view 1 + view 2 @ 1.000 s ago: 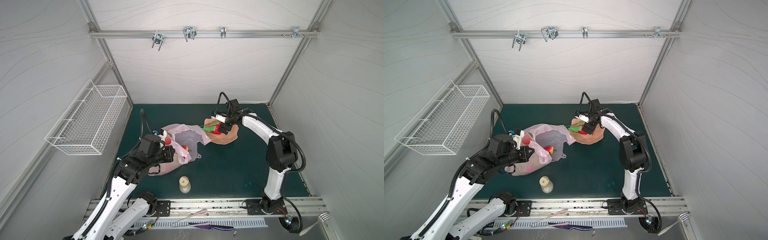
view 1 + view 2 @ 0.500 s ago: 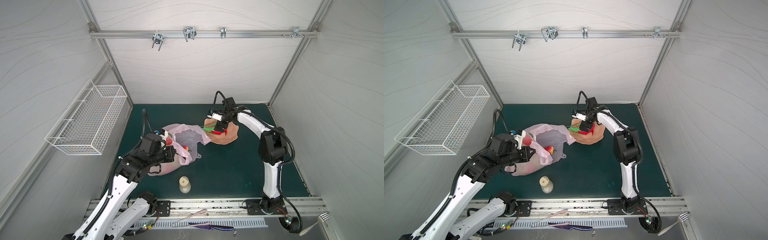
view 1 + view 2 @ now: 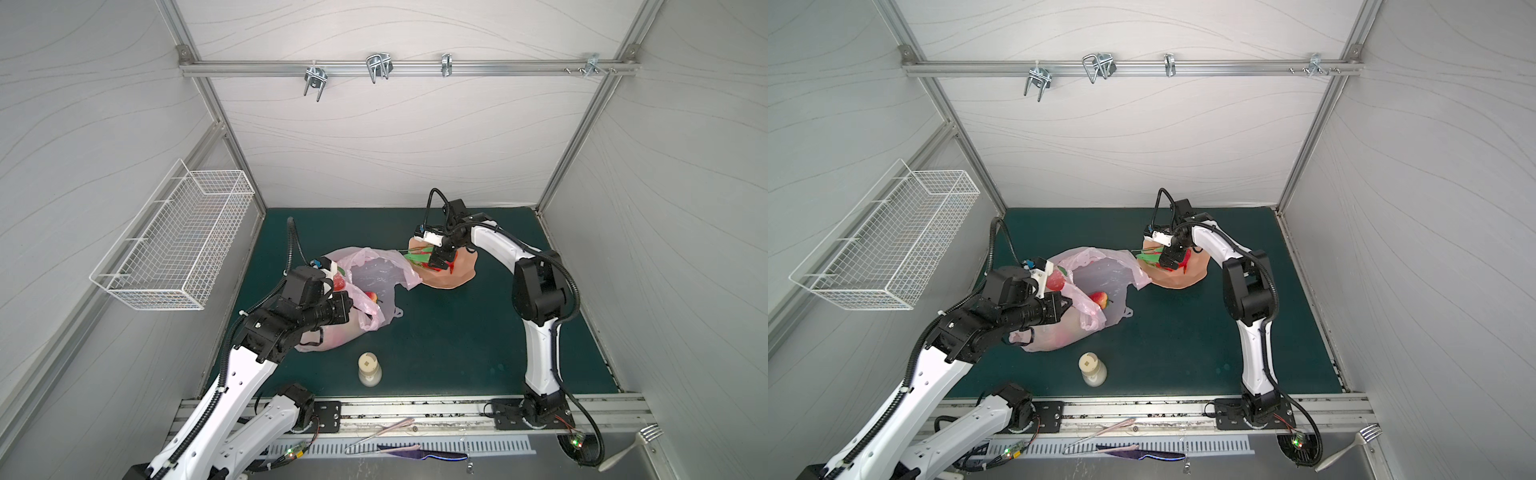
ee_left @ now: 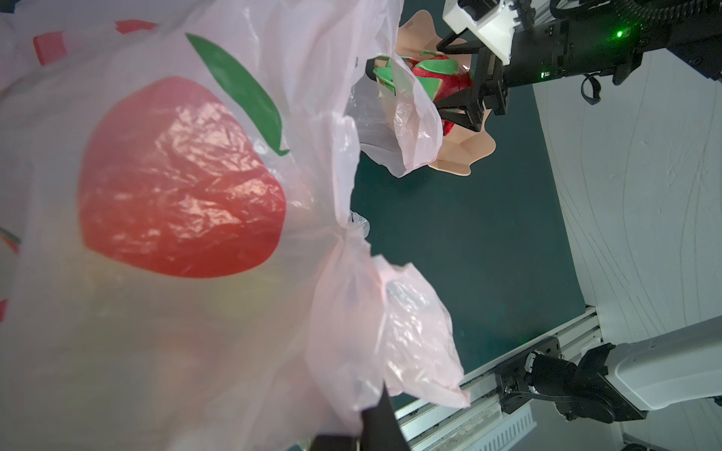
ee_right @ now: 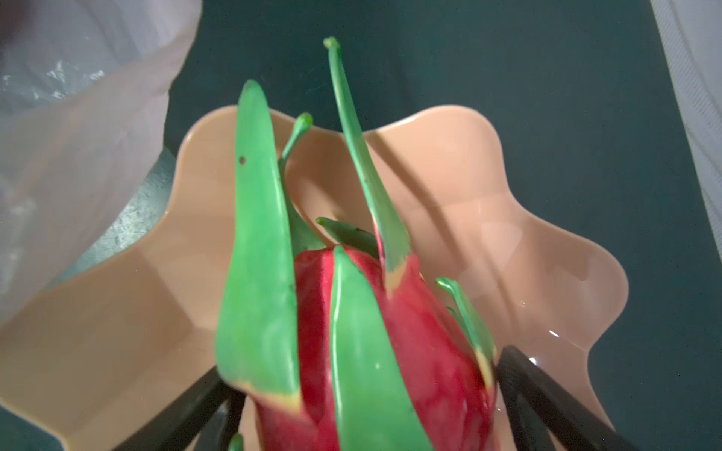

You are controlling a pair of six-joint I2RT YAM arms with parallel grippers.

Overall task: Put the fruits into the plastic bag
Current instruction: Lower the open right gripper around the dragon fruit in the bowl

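The job stands at the pick-up. The right pincer (image 3: 434, 261) hangs low over the peach scalloped plastic dish (image 3: 457, 279), its black jaws spread as wide as they go. A red toy dragon fruit with long green scales (image 5: 429, 363) lies in the dish directly between them. One finger seems to brush the fruit's flank, but I judge it bracketed rather than clamped. Beside this pincer, toward the other arm, the thin translucent pink plastic bag with red fruit prints (image 3: 376, 274) sags open, its nearest lip draped against the dish edge. The left pincer (image 3: 1065, 306) is pinched tight on the bag's gathered rim and holds the mouth up. The next move calls for the jaws to close on the fruit's red body, not on its springy scales. The fruit then has to be lifted clear of the dish wall and carried sideways over that loose lip into the mouth. The long scales could easily catch the film on the way. Compared with a second ago, the right pincer has come down and a little toward the bag, just as wide. The right arm's elbow has swung in toward the middle. The left arm and the bag have not shifted.
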